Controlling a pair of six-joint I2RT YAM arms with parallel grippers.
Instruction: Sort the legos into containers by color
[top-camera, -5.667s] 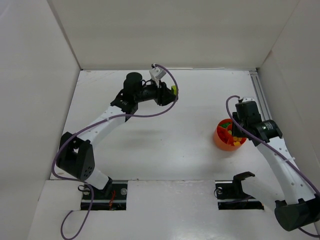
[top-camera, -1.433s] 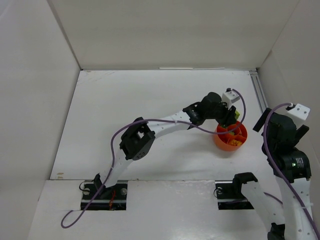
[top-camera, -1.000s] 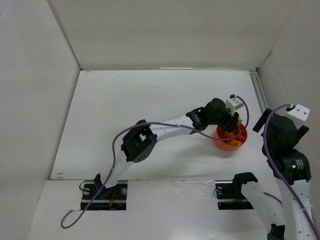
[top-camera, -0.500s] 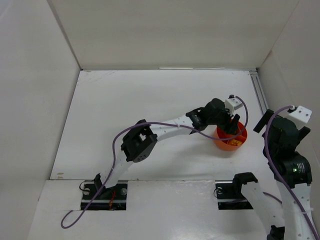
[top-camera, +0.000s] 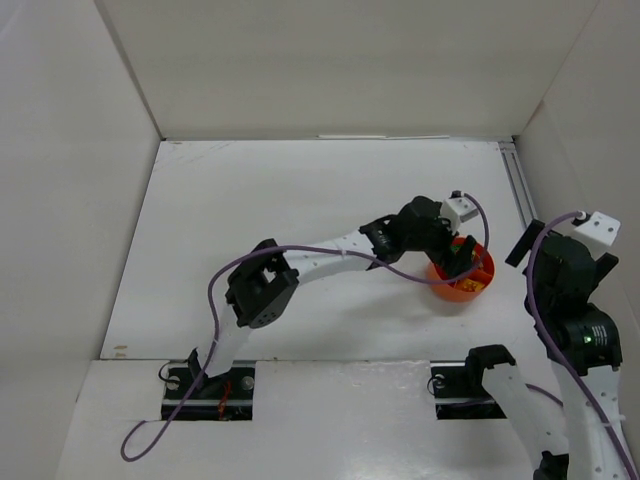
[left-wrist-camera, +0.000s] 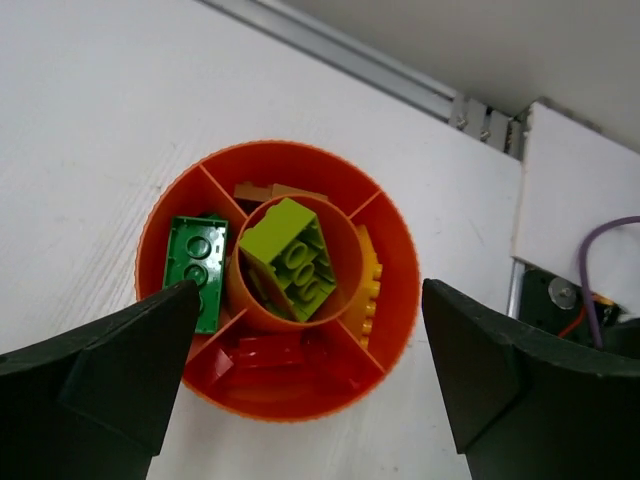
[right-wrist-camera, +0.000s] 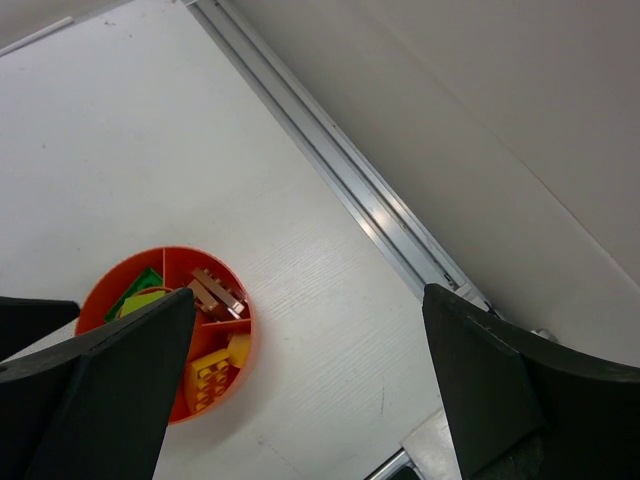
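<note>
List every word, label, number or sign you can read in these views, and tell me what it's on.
No readable text in any view.
Lime green brick and dark green brick: the hollow undersides show, but any embossed mark on them is too small to read.
Orange bowl: plain rim and dividers, no label visible.
Both arms and the table: no legible markings.

From above, the left gripper (top-camera: 456, 256) hides much of the bowl (top-camera: 462, 293).
</note>
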